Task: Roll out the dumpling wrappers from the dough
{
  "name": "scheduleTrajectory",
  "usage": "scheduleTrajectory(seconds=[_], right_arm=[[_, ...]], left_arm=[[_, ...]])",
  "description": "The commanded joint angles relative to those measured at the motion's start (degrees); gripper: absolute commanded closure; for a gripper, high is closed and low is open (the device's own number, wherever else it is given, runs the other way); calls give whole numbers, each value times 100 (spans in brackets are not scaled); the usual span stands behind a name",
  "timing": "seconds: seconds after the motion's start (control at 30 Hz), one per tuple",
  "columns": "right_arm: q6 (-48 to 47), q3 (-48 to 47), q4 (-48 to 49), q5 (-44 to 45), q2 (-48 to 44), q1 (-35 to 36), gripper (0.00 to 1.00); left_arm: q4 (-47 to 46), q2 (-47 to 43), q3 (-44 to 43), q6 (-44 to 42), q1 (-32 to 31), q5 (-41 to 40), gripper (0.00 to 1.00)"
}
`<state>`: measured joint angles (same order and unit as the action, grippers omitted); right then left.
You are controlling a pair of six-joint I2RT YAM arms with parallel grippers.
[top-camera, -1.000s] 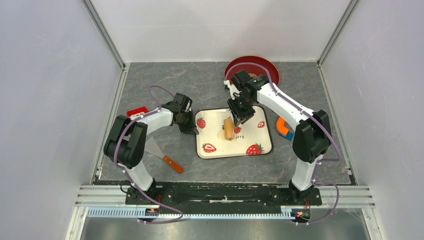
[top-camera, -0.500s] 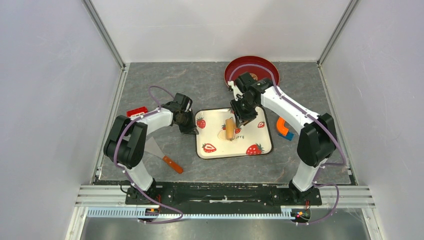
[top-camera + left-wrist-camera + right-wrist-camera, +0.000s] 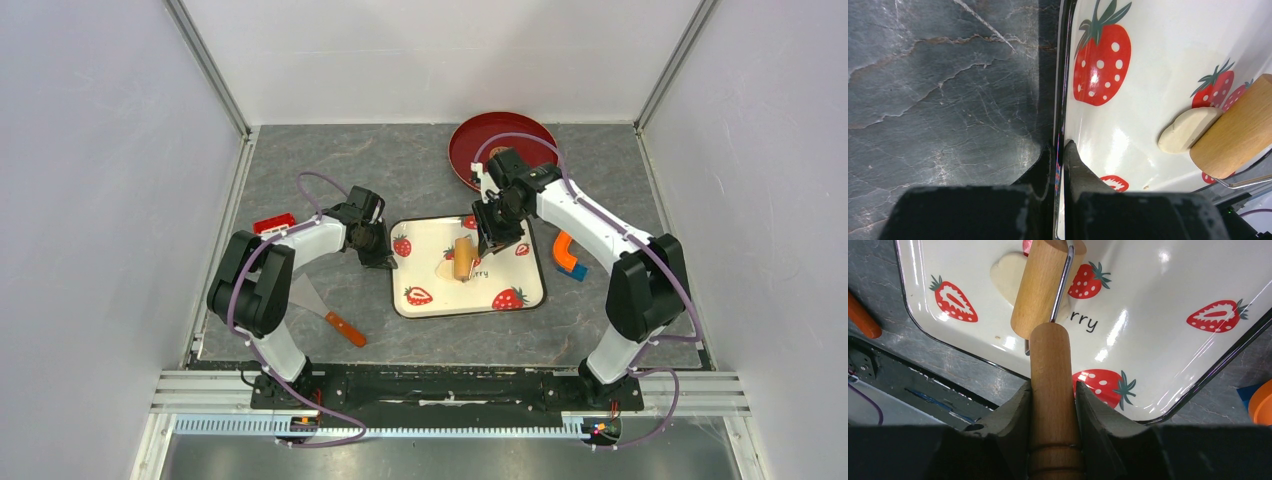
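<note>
The only writing that can be read is on the white strawberry-print tray (image 3: 1158, 285) in the middle of the tabletop. Small dark lowercase letters "rry" (image 3: 1083, 323) are printed on its glossy floor, and the start of the word is hidden under the rolling pin (image 3: 1040, 287). From above these letters are barely legible. A red block (image 3: 273, 223) near the left edge bears a white label too small to read.

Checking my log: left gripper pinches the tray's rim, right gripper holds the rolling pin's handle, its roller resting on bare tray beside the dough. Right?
No: the right wrist view shows the roller lying on the dough, not beside it. The left gripper does pinch the tray's rim, and the right gripper does hold the handle.
</note>
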<state>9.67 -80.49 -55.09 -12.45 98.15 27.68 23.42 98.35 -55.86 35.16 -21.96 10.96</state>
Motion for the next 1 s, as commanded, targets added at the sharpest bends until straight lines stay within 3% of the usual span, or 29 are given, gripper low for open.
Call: scheduleTrajectory(seconds=[0.0,0.5,0.97], right_arm=[[-260,517,-959,1981,476,-96,100],[-204,1129,-951,2606,295,-174,100],[-207,1136,-943,2421,-9,-405,100]], left_arm=[[507,-71,128,44,183,-1263,98],[576,-77,90,81,265,-1386,98],[583,-22,76,66,277,-1383,98]])
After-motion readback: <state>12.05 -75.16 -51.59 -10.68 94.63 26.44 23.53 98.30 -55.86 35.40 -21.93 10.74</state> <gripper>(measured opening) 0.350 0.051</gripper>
